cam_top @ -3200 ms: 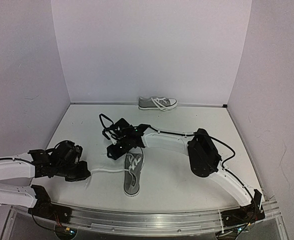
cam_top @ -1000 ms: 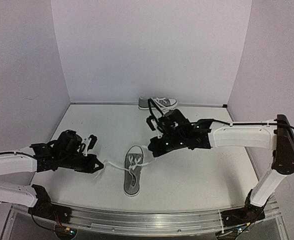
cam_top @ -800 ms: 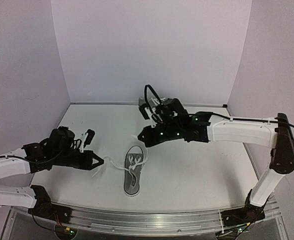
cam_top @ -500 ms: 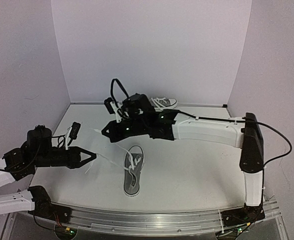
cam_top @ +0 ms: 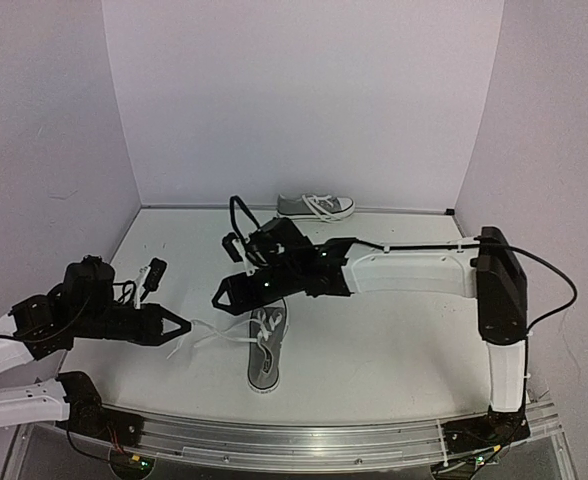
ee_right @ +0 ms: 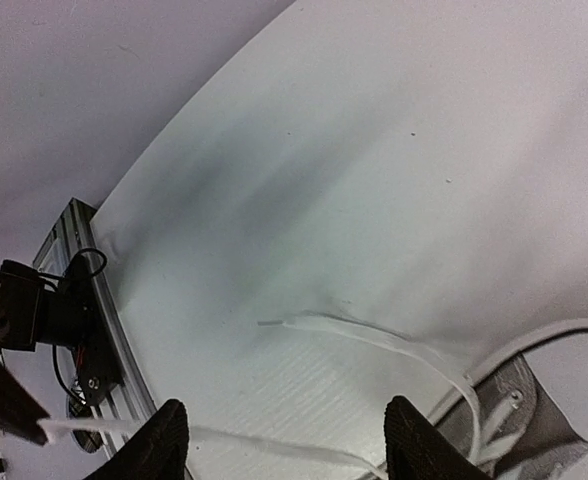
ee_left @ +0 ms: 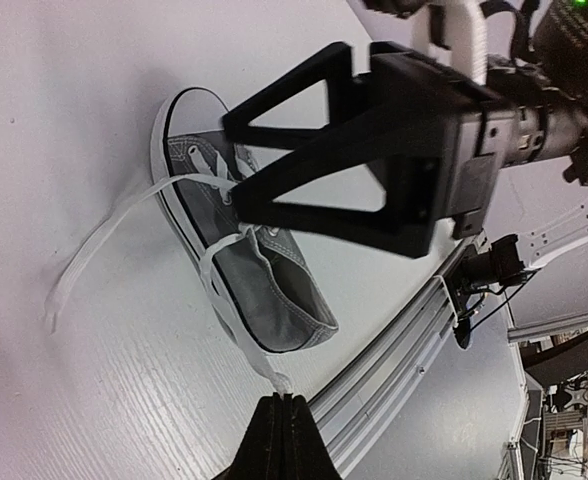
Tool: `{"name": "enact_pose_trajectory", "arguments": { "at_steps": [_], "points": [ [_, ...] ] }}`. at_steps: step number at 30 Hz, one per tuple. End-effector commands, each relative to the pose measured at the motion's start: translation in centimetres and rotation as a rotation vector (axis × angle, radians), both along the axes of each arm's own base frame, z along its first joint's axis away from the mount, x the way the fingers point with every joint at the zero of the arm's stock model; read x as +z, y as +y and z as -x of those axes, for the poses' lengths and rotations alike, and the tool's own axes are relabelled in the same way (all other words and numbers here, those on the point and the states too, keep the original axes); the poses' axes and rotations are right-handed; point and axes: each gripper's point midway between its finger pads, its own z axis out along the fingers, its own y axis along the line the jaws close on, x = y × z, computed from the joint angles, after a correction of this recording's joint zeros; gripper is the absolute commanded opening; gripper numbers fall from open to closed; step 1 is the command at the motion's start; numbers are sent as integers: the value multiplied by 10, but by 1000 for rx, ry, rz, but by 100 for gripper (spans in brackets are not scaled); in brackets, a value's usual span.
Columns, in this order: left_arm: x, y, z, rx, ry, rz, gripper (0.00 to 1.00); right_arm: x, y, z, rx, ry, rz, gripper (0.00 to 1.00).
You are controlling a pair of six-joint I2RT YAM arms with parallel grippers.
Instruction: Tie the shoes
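Opening just now, the right gripper (cam_top: pixel 221 297) hovers beside the near shoe (cam_top: pixel 264 358) (bow unfinished); the left gripper (cam_top: pixel 181 326) pinches a lace end (cam_top: pixel 212 331).

White surface (cam_top: pixel 394 350) under the jaws, pale lilac walls (cam_top: pixel 304 100) beyond them, and what looks like a metal rail (cam_top: pixel 304 440) on their near side.

You've got a grey near shoe (cam_top: pixel 262 368) with white laces (cam_top: pixel 265 325) and a white sole rim (cam_top: pixel 261 390); the far shoe (cam_top: pixel 309 207) matches, grey with a white toe cap (cam_top: pixel 349 207). White surface (cam_top: pixel 394 340), pale lilac walls (cam_top: pixel 304 90), and the arms (cam_top: pixel 414 272) are white with black joints.
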Motion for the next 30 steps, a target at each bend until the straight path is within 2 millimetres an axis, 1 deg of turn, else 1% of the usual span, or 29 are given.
{"name": "enact_pose_trajectory", "arguments": {
  "at_steps": [1,2,4,7,9,12,17,19,21,24,26,28,30],
  "points": [
    [3,-8,-11,12,-19,0,0,35,-42,-16,-77,-48,-15,61],
    [3,-9,-16,24,-24,-4,0,27,-49,-18,-86,-45,11,58],
    [3,-13,-26,51,-33,-11,0,3,-62,-21,-98,-47,95,53],
    [-2,-15,-47,132,-31,-55,0,-23,-68,-16,-72,-28,173,51],
    [-8,-16,-61,188,-24,-79,0,-32,-68,-15,-57,-22,199,49],
    [-10,-25,-77,229,-8,-81,0,-46,-69,-20,-59,-31,252,44],
    [-13,-33,-94,278,8,-86,0,-65,-69,-21,-32,-31,320,39],
    [-14,-33,-97,294,12,-90,0,-77,-72,-19,-17,-24,364,37],
    [-16,-30,-102,327,7,-97,0,-81,-72,-16,-5,-22,380,34],
    [-17,-29,-106,355,5,-95,0,-82,-70,-10,25,-20,379,30],
    [-18,-25,-110,389,7,-99,0,-80,-68,-6,45,-21,373,27],
    [-20,-22,-114,422,12,-110,0,-78,-66,-3,59,-25,369,21],
    [-22,-19,-118,451,15,-128,0,-72,-65,-2,62,-34,359,18]
  ]
}}
